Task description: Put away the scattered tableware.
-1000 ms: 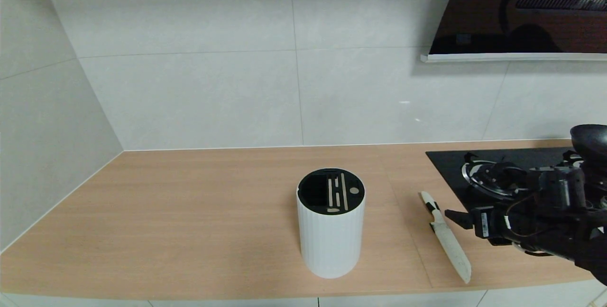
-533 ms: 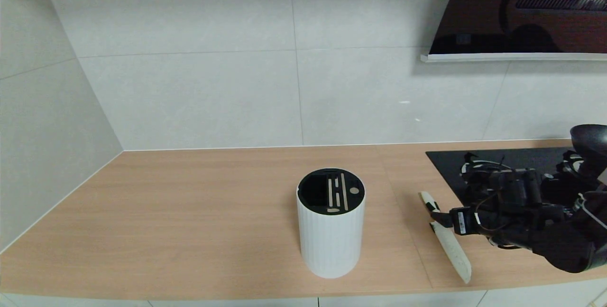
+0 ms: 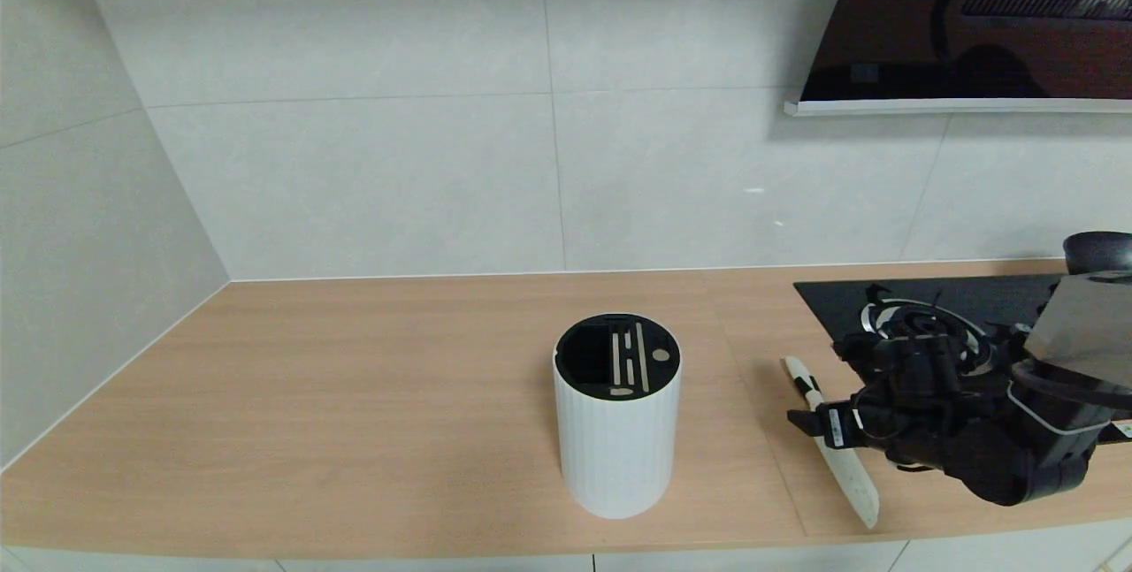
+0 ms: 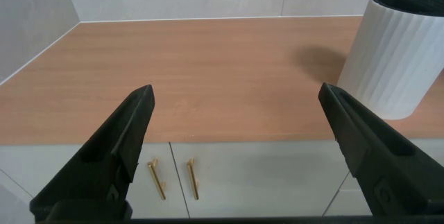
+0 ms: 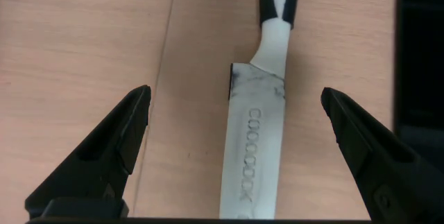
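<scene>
Picking up the knife [image 3: 851,476] is the step we judge to be in hand, the first half of getting it off the countertop [image 3: 354,395] and into the holder [image 3: 617,439]. We see the knife lying flat on the wood between the holder and the hob [image 3: 831,300], its white handle with the black band toward the wall and its pale blade toward the counter's front edge. Our right gripper [image 5: 234,106] hangs just above it with the fingers spread wide, one on each side of the spot where handle meets blade, touching neither so far as we can tell. Our left gripper [image 4: 236,92] is likewise apart and holds nothing, out in front of the counter edge above the cabinet doors [image 4: 243,175]. The holder stands upright, well apart from the knife, its black top cut with narrow slots and one larger opening. For the next move we think the right gripper needs to drop until its fingers bracket the knife, then close; the handle looks a better place to take than the thin flat blade, so a small shift toward the wall may help. After that the knife must be lifted, turned blade-down and lined up with a slot, which looks a tight fit
</scene>
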